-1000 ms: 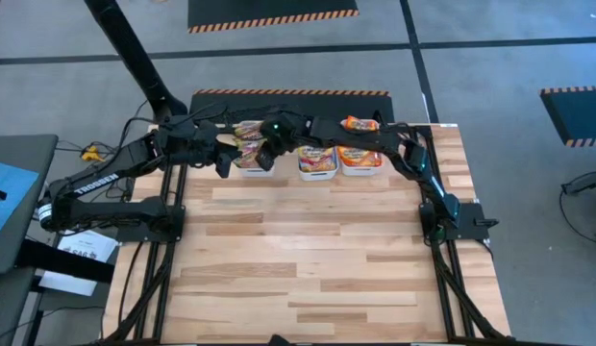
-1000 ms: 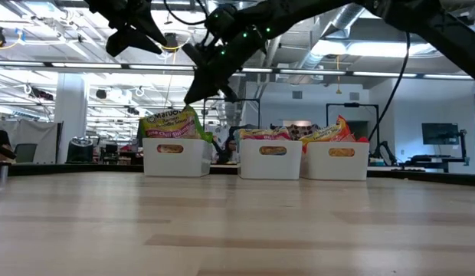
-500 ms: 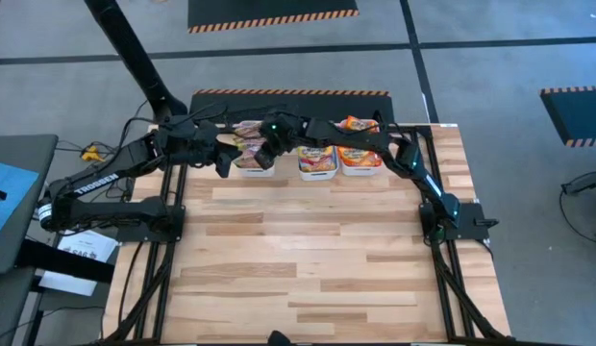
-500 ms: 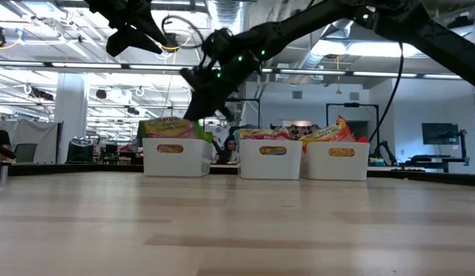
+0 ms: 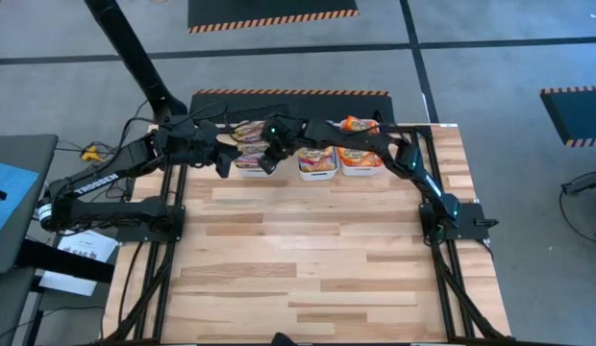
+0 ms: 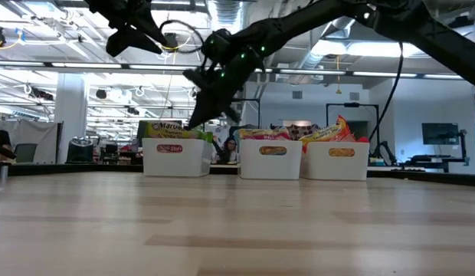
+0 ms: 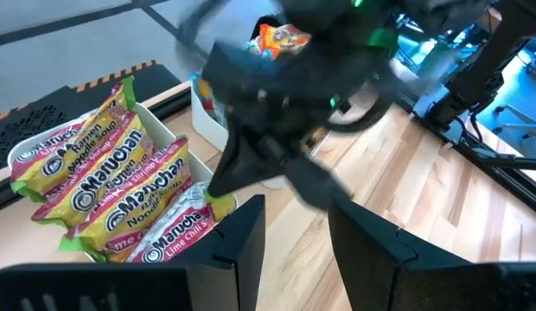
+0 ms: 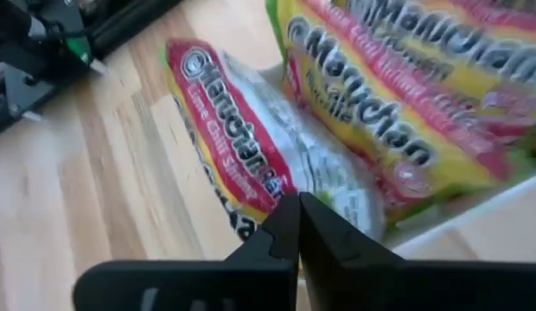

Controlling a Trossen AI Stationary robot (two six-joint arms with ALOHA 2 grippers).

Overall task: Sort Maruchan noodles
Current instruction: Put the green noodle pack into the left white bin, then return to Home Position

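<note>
Three white bins stand in a row at the table's far edge. The left bin (image 5: 252,172) (image 6: 175,157) holds several green-edged Maruchan packets (image 7: 95,173). The middle bin (image 6: 270,159) and the right bin (image 6: 339,161) hold pink and orange ones. My right gripper (image 5: 263,162) (image 6: 195,121) reaches across into the left bin and is shut at the green end of a Lime Chili packet (image 8: 225,121). My left gripper (image 7: 296,216) (image 5: 223,163) hovers open and empty just left of that bin. My right gripper has its shut fingertips (image 8: 290,220) at the green end corner (image 7: 221,200) of the Lime Chili packet, coming slanting down from the table's right. The fingers hide the place of contact. The packet lies low in the left bin, tilted on the other packets.
An orange packet (image 5: 360,123) sticks up at the back of the right bin, inside it. The right arm (image 5: 375,139) spans over the middle and right bins. The bare wooden tabletop (image 5: 308,250) stretches to the near edge.
My right gripper has gone down toward the left bin. The green-edged packet, which stood tall above the bin's rim, has tipped over and sunk until it lies low among the others. My left gripper has kept still.
</note>
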